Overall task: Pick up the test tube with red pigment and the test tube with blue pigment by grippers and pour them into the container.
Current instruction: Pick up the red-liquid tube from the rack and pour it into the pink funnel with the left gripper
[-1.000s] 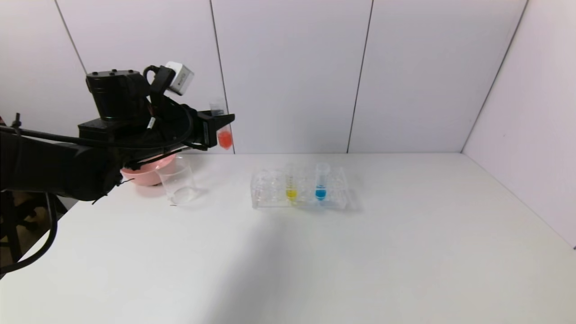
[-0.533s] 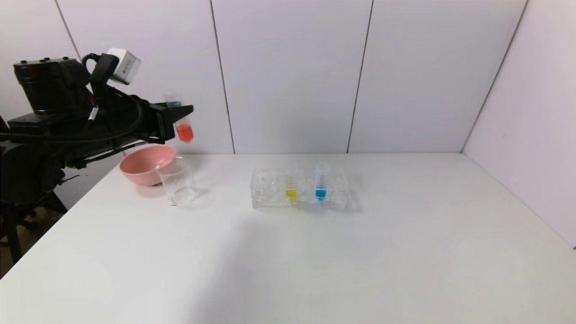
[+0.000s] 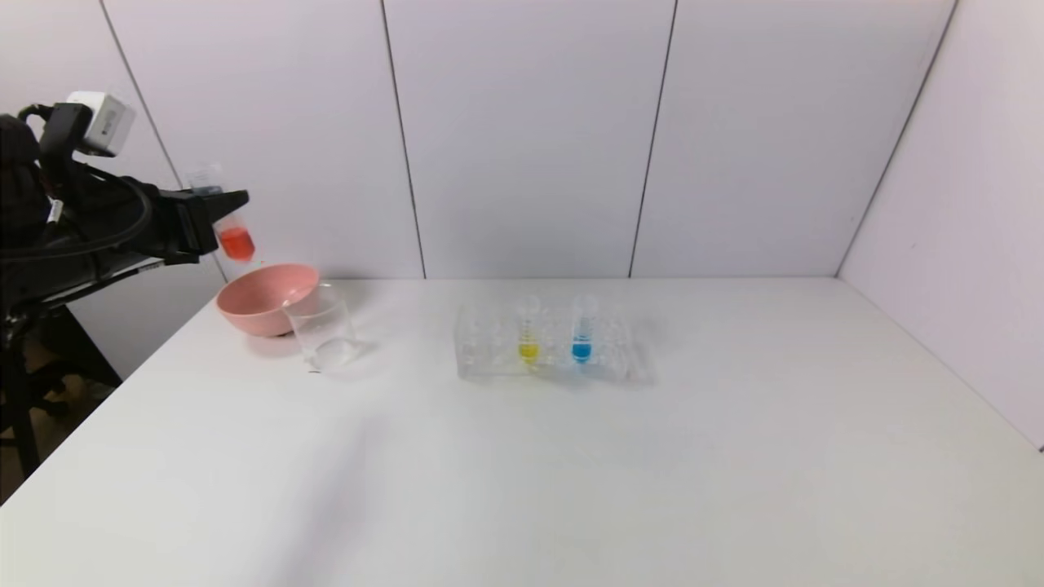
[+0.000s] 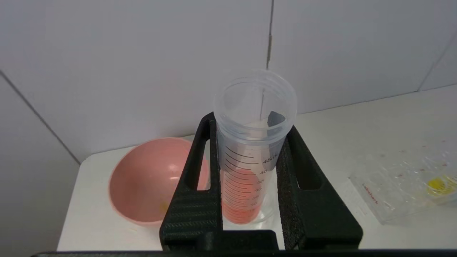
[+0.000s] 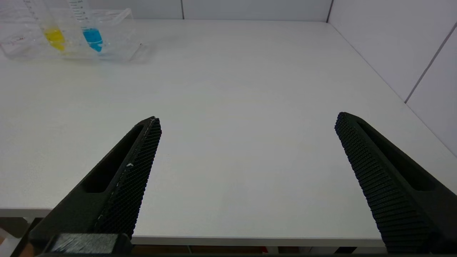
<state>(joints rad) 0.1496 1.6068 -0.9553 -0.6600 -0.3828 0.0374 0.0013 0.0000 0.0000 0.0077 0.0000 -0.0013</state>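
1. Fingers of the left gripper (image 3: 214, 214) are clenched on the test tube with red pigment (image 3: 234, 240), held upright in the air short of the pink bowl (image 3: 265, 297).
2. Carrying step: next it must come over the container (image 3: 322, 330), which stands just beside the bowl, and tip.
3. Red-orange liquid seemingly fills the tube's lower part.
4. Right gripper (image 5: 246, 160) is spread wide near the table (image 3: 571, 456) edge; the test tube with blue pigment (image 3: 581, 330) waits in the rack (image 3: 489, 346).

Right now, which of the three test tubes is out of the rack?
The test tube with red pigment: the left gripper holds it upright short of the pink bowl. The yellow tube and blue tube stand in the rack.
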